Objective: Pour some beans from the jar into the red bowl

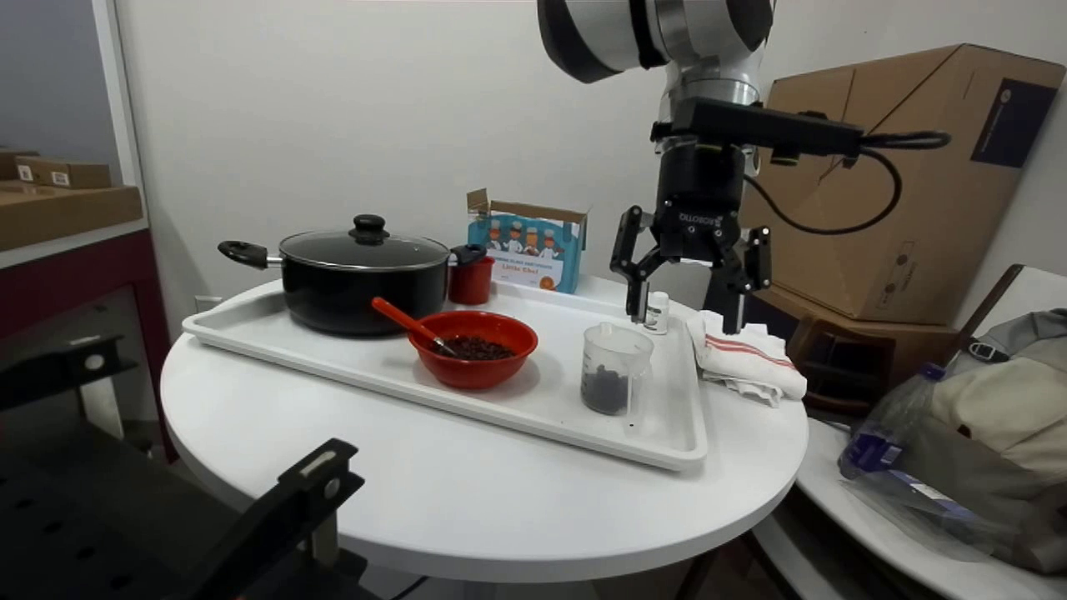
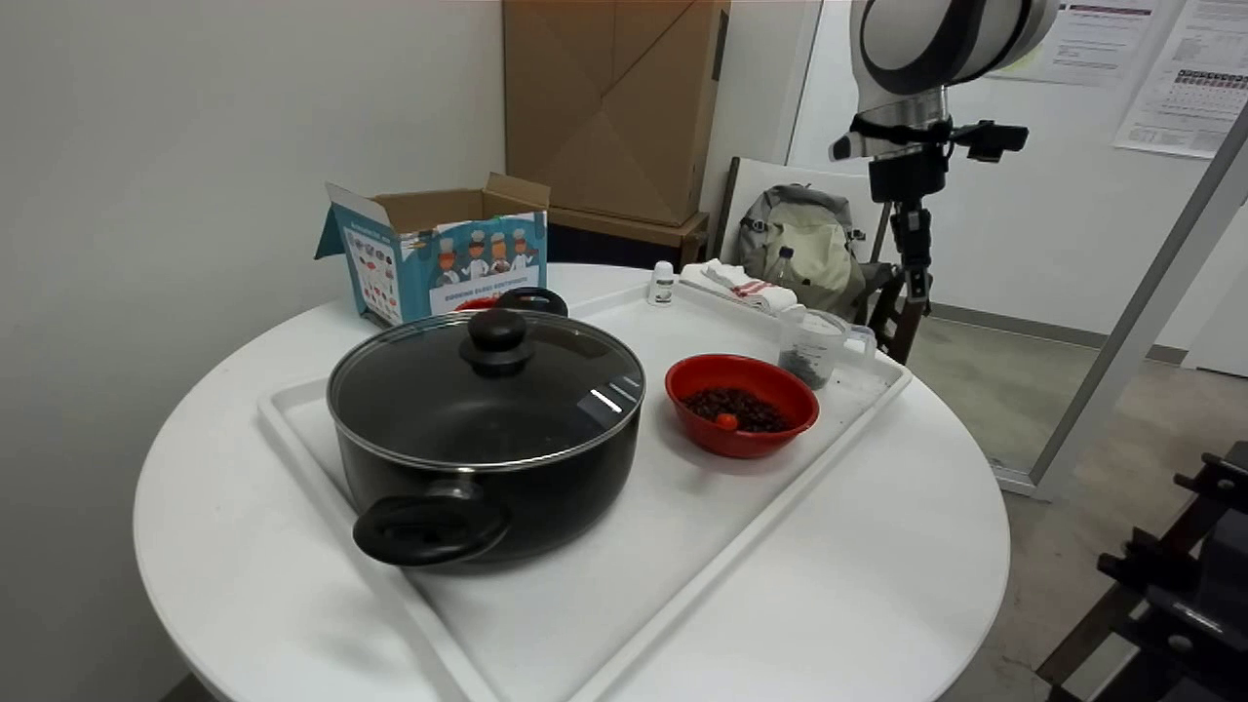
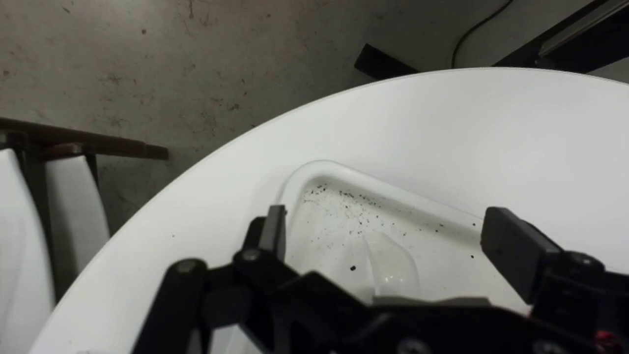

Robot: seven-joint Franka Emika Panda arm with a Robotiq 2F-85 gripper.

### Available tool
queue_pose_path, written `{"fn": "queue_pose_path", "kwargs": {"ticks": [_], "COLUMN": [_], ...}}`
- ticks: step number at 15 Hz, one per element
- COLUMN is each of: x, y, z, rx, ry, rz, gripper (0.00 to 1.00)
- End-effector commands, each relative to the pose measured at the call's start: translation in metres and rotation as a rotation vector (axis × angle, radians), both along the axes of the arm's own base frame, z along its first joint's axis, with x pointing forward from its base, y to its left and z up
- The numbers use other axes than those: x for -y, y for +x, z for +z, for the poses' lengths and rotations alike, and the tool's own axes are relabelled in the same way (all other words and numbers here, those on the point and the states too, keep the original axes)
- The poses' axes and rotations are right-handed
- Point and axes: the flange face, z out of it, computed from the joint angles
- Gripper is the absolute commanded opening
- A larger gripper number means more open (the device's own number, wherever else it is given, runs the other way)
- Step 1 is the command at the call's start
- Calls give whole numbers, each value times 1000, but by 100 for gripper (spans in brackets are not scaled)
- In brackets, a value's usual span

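Observation:
The clear jar (image 1: 615, 354) has a handle and stands upright on the tray, near its corner; it also shows in an exterior view (image 2: 821, 333). Dark beans (image 1: 606, 390) fill its lower part. The red bowl (image 1: 467, 373) stands beside it, also seen in an exterior view (image 2: 741, 445). The bowl holds dark reddish beans and a red-handled spoon (image 1: 408, 321). My gripper (image 1: 685, 315) is open and empty, pointing down, above the jar's level. In the wrist view, the jar's handle (image 3: 393, 265) shows between the open fingers (image 3: 386, 226); the jar's body is mostly hidden by the gripper.
The white tray (image 1: 550, 429) also carries a black lidded pot (image 1: 363, 292), a red cup (image 1: 472, 282) and a white bottle (image 1: 657, 313). A folded towel (image 1: 750, 357) lies beside the tray. A blue box (image 1: 533, 246) stands behind. Dark specks (image 3: 354, 201) dot the tray corner.

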Motion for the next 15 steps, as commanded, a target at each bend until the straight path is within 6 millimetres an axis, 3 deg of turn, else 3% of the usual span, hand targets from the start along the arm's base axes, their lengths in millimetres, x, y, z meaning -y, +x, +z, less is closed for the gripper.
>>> {"fn": "queue_pose_path", "kwargs": {"ticks": [1, 6, 8, 15], "x": [-6, -10, -15, -44], "y": [7, 2, -14, -34], "z": [-11, -11, 9, 9], "rx": [5, -8, 56, 219], "ry": [-65, -35, -86, -293], "rz": [-43, -38, 105, 199], "gripper": [100, 100, 100, 100]}}
